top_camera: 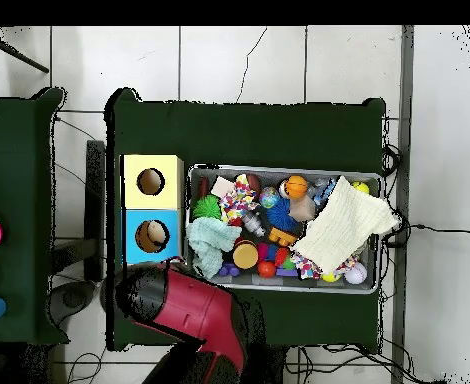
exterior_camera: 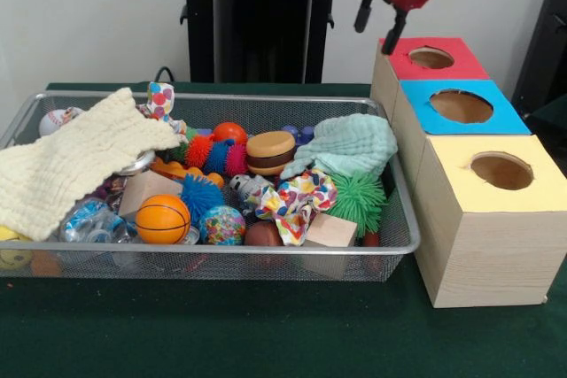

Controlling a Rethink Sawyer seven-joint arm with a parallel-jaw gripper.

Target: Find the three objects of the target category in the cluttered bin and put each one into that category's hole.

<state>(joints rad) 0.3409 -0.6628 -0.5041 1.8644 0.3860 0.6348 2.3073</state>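
The wire mesh bin (exterior_camera: 390, 250) is full of mixed toys; it also shows in the overhead view (top_camera: 284, 168). An orange toy (exterior_camera: 182, 170) lies half buried near the bin's middle; I cannot tell if it is plush. No pale yellow plush shows. The red-topped box's hole (exterior_camera: 431, 57) is near the middle of its top. My gripper (exterior_camera: 378, 24) hangs open and empty just above and left of that box. In the overhead view the red arm (top_camera: 194, 310) covers the red-topped box and the gripper.
The blue-topped box (exterior_camera: 461, 106) and yellow-topped box (exterior_camera: 501, 170) stand in a row in front of the red one. A cream cloth (exterior_camera: 71, 161), a mint cloth (exterior_camera: 354, 143), a spotted cloth (exterior_camera: 297, 201), spiky balls, a small basketball (exterior_camera: 162, 219) and wooden blocks cover the bin's contents.
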